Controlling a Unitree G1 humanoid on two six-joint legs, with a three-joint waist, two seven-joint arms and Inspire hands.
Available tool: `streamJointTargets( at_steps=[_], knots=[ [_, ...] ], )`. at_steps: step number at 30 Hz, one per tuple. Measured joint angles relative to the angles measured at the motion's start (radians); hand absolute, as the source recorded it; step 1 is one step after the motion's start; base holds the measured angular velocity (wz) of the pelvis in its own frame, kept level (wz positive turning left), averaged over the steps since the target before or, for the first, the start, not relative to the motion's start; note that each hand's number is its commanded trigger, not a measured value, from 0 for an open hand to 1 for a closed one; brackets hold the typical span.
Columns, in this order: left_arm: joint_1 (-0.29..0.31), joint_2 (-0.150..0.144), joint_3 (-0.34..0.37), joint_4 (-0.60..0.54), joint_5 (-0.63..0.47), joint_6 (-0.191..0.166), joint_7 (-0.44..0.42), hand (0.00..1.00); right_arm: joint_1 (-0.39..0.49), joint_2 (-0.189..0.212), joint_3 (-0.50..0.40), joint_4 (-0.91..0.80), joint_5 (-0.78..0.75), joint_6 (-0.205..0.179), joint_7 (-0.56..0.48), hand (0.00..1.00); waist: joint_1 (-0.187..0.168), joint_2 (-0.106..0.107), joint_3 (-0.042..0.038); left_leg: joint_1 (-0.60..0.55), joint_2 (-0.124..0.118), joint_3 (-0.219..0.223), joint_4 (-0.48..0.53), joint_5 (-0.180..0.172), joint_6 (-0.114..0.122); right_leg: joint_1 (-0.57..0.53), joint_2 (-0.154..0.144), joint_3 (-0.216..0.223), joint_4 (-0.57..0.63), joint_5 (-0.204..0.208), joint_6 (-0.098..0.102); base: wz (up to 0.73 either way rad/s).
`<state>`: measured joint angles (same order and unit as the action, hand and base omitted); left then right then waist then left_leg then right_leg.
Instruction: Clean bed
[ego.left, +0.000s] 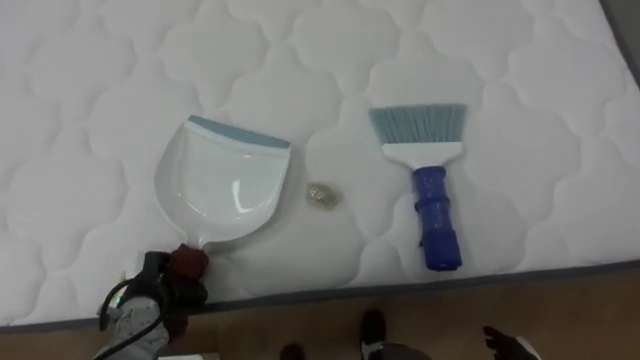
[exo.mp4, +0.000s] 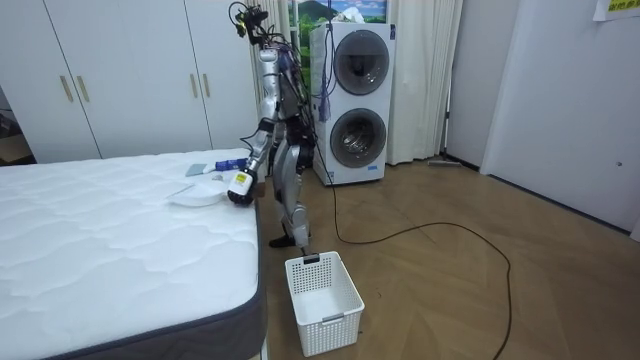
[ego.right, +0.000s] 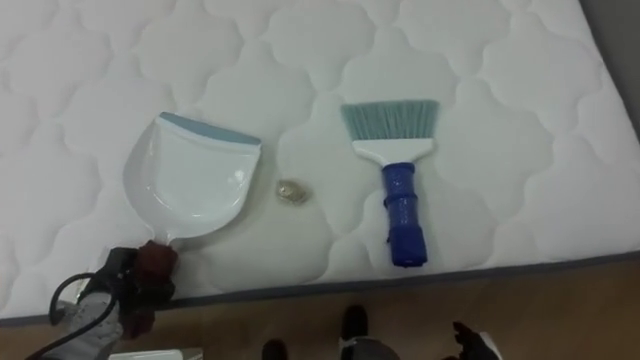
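At the bed's (ego.left: 90, 80) near edge, the left hand (ego.left: 160, 295) has its fingers curled round the dustpan (ego.left: 222, 180) handle. A crumpled scrap (ego.left: 321, 195) lies just beside the pan, with the brush (ego.left: 430, 180) further right. Off the edge is the right hand (ego.left: 510, 345), fingers unreadable. A white basket (exo.mp4: 322, 300) stands on the floor beside the bed.

I'm running the rig in what looks like a home bedroom with a laundry corner. A bed (exo.mp4: 110, 240) with a white quilted mattress (ego.left: 90, 80) fills the near left of the room view. Along the far wall behind it stands a white wardrobe (exo.mp4: 130, 75) with slim handles. To the right of that, two front-loading laundry machines (exo.mp4: 355, 100) are stacked beside pale curtains (exo.mp4: 425, 80). The floor (exo.mp4: 450, 290) is wood plank. A white plastic laundry basket (exo.mp4: 323, 300) sits on it near the bed. A dustpan (ego.left: 220, 185) and hand brush (ego.left: 425, 175) lie on the mattress, ordinary household gear.
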<state>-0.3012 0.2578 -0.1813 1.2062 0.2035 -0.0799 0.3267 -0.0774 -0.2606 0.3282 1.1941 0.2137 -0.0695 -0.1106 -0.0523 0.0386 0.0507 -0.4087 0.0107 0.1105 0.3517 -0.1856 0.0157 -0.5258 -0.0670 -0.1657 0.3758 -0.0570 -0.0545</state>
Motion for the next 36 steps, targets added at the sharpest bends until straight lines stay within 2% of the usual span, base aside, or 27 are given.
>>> streamJointTargets(
  at_steps=[3,6,10,14,16,19,23,27,31,34,36],
  knots=[
    [-0.001,0.009,0.002,0.000,0.021,-0.008,0.025,1.00,0.002,-0.001,-0.002,0.001,0.036,-0.005,0.001,0.00,0.001,0.002,-0.0013,0.000,0.002,0.001,-0.003,0.000,-0.001,-0.001,0.002,0.000,0.001,-0.002,-0.001,0.00],
    [0.003,0.026,0.004,-0.005,0.078,-0.031,0.057,1.00,0.000,-0.001,-0.041,0.001,0.085,-0.022,0.000,0.00,0.009,0.004,-0.0032,-0.007,0.007,0.012,0.011,-0.003,-0.002,-0.009,0.005,0.001,0.003,-0.002,-0.002,-0.09],
    [0.019,0.050,0.022,-0.008,0.125,-0.054,0.120,1.00,0.001,-0.003,-0.085,0.007,0.138,-0.045,0.000,0.00,0.006,0.010,-0.0133,-0.004,0.012,0.017,0.025,-0.010,-0.003,-0.007,0.008,0.001,0.003,0.000,-0.004,-0.06],
    [0.025,0.083,0.020,-0.008,0.138,-0.060,0.166,1.00,0.000,-0.009,-0.115,0.008,0.144,-0.051,0.000,0.00,0.000,0.008,-0.0150,0.004,0.010,0.018,0.024,-0.010,-0.003,0.001,0.002,0.001,0.004,-0.005,-0.002,0.00],
    [0.041,0.097,0.020,-0.008,0.143,-0.060,0.184,1.00,0.001,-0.016,-0.118,0.014,0.160,-0.051,0.000,0.00,-0.001,0.006,-0.0187,0.013,0.007,0.020,0.019,-0.010,-0.003,0.005,0.003,0.002,0.010,-0.007,-0.001,0.00],
    [0.064,0.115,0.020,-0.010,0.150,-0.062,0.192,1.00,-0.003,-0.017,-0.149,0.013,0.186,-0.051,0.000,0.00,-0.002,0.005,-0.0193,0.015,0.007,0.021,0.015,-0.010,-0.003,0.008,0.003,0.003,0.009,-0.006,-0.002,-0.01],
    [0.083,0.125,0.012,-0.049,0.150,-0.065,0.195,1.00,-0.010,-0.019,-0.175,0.008,0.235,-0.052,-0.004,0.00,-0.002,0.006,-0.0206,0.002,0.011,0.023,0.019,-0.011,-0.001,0.002,-0.001,-0.002,0.005,-0.003,-0.002,0.06],
    [0.118,0.130,-0.001,-0.081,0.186,-0.074,0.205,1.00,-0.018,-0.023,-0.211,-0.025,0.271,-0.055,-0.042,0.00,0.001,0.003,-0.0245,0.001,0.009,0.027,0.018,-0.011,-0.001,0.001,0.001,0.000,0.007,-0.001,-0.002,-0.02],
    [0.136,0.143,0.000,-0.112,0.228,-0.076,0.206,1.00,-0.028,-0.026,-0.314,-0.069,0.280,-0.078,-0.129,0.00,0.004,0.003,-0.0266,0.001,0.009,0.028,0.025,-0.011,-0.001,-0.002,0.000,0.000,0.011,-0.001,-0.002,0.00],
    [0.171,0.148,0.001,-0.146,0.224,-0.079,0.207,1.00,-0.033,-0.043,-0.325,-0.107,0.282,-0.105,-0.197,0.00,0.005,0.006,-0.0382,-0.004,0.009,0.028,0.027,-0.012,0.000,-0.001,-0.002,0.000,0.011,-0.002,0.000,0.00],
    [0.183,0.149,0.001,-0.157,0.225,-0.082,0.207,1.00,-0.040,-0.048,-0.359,-0.132,0.263,-0.110,-0.239,0.00,0.005,0.005,-0.0390,-0.003,0.008,0.029,0.027,-0.012,0.000,-0.005,-0.002,0.001,0.013,-0.002,0.000,0.00]
  ],
)
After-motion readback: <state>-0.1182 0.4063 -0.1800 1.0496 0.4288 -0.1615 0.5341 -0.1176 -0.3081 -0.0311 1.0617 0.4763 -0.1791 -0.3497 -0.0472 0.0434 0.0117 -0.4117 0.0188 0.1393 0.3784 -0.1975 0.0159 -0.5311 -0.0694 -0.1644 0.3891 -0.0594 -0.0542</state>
